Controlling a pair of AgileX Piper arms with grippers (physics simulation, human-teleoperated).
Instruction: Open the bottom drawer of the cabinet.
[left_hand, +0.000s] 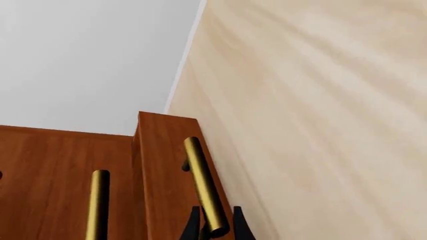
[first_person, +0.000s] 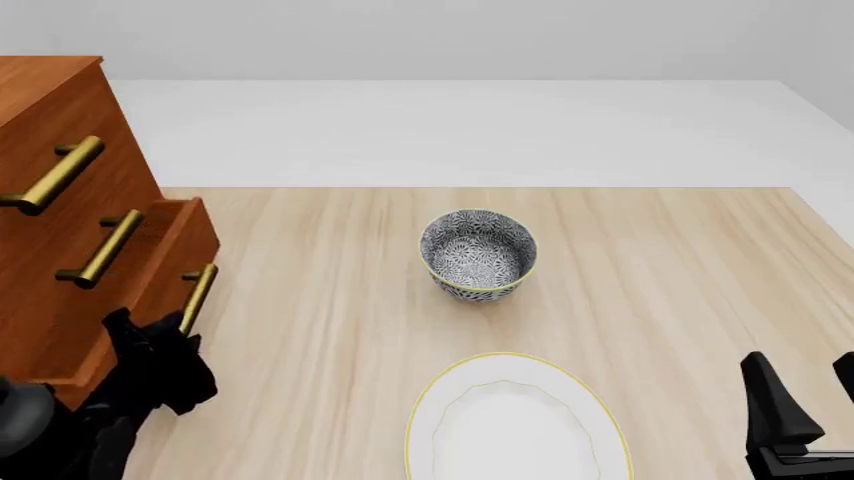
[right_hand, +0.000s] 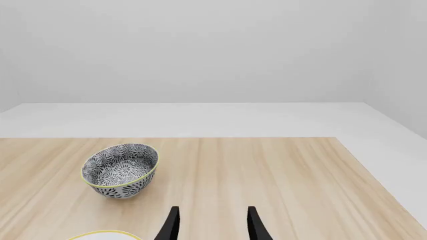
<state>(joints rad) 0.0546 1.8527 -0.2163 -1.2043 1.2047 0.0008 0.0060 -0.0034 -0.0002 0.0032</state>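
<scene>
Pale wood counter (first_person: 667, 290), white room; left jaws grip the bottom drawer's (first_person: 160, 250) brass handle (left_hand: 205, 190) (right jaws wide).

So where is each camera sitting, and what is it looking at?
Front view: above and behind the arms, looking down the table at the cabinet, patterned bowl and plate; both arms show at the bottom corners.
Left wrist view: behind the left gripper, whose fingers straddle the bottom drawer's brass handle.
Right wrist view: behind the open right gripper, facing the bowl.
Shared: front and right wrist views both show the bowl.
</scene>
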